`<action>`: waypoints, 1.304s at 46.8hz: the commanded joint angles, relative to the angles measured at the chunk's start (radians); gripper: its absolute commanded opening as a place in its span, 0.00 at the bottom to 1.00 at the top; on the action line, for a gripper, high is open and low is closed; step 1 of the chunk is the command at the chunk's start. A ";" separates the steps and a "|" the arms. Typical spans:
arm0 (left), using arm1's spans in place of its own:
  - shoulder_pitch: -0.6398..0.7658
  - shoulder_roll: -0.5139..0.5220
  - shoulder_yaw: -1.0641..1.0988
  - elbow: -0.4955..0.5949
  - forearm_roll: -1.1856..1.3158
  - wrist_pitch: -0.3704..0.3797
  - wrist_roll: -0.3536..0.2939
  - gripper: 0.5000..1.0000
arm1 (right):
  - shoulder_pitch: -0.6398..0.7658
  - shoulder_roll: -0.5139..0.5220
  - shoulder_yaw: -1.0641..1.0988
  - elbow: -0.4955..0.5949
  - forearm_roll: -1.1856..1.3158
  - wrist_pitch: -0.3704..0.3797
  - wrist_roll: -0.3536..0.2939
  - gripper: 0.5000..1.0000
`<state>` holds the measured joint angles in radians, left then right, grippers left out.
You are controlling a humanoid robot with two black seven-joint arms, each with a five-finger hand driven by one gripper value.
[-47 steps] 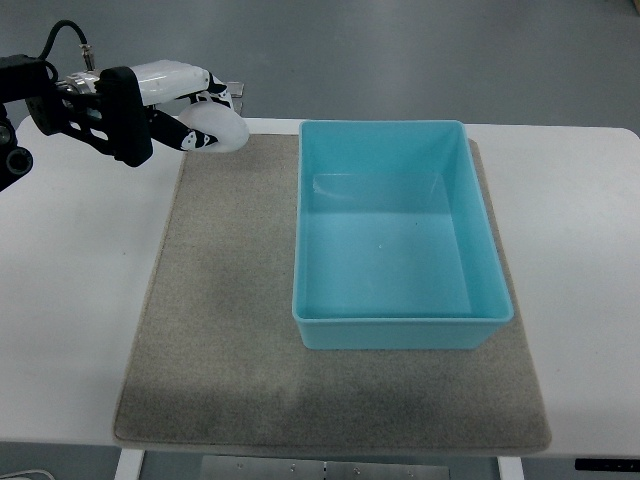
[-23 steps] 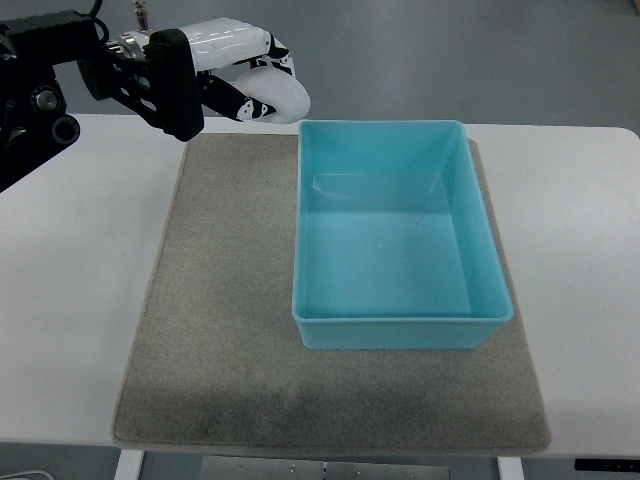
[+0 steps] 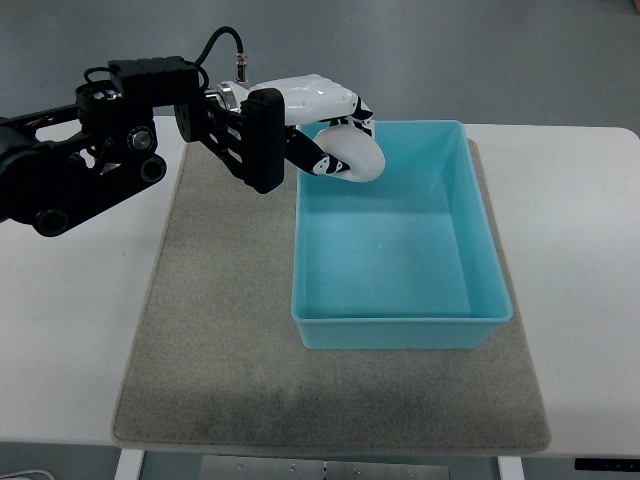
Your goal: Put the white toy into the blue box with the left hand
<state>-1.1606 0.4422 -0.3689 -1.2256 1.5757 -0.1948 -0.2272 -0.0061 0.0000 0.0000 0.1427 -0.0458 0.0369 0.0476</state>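
My left hand (image 3: 335,135) reaches in from the left on a black arm, its white fingers curled around a round white toy (image 3: 358,156). Hand and toy hang above the far left corner of the blue box (image 3: 400,320), just inside its rim. The box is a light blue rectangular bin and holds nothing that I can see. It stands on the right half of a grey felt mat (image 3: 220,330). The right arm does not show.
The mat lies on a white table (image 3: 70,330) whose front edge runs along the bottom of the picture. Bare mat stretches to the left of the box and in front of it.
The left hand has carried the white toy rightward and forward, from beyond the mat's far left corner to over the box's far left corner. The arm now reaches further into view.
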 commanded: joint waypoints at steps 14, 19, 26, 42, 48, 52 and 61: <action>0.028 -0.105 0.051 0.046 0.003 0.003 0.006 0.06 | 0.000 0.000 0.000 0.000 0.000 0.000 0.000 0.87; 0.053 -0.117 0.051 0.046 0.006 0.003 0.006 0.34 | 0.000 0.000 0.000 0.000 0.000 -0.002 0.000 0.87; 0.064 -0.120 0.047 0.046 -0.011 0.006 0.006 0.80 | 0.000 0.000 0.000 0.000 0.000 0.000 0.000 0.87; 0.059 -0.102 0.028 0.044 -0.180 0.080 0.003 0.99 | 0.001 0.000 0.000 0.000 0.000 0.000 0.000 0.87; 0.047 -0.066 0.022 0.057 -0.336 0.083 0.003 0.99 | 0.000 0.000 0.000 0.000 0.000 0.000 0.000 0.87; 0.047 -0.051 0.018 0.080 -0.442 0.083 0.003 0.99 | 0.000 0.000 0.000 0.000 0.000 0.000 0.000 0.87; 0.045 -0.022 0.011 0.161 -0.742 0.074 0.003 1.00 | 0.000 0.000 0.000 0.000 0.000 0.000 0.000 0.87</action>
<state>-1.1153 0.4157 -0.3519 -1.1037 0.9520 -0.1131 -0.2240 -0.0060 0.0000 0.0000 0.1427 -0.0459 0.0365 0.0476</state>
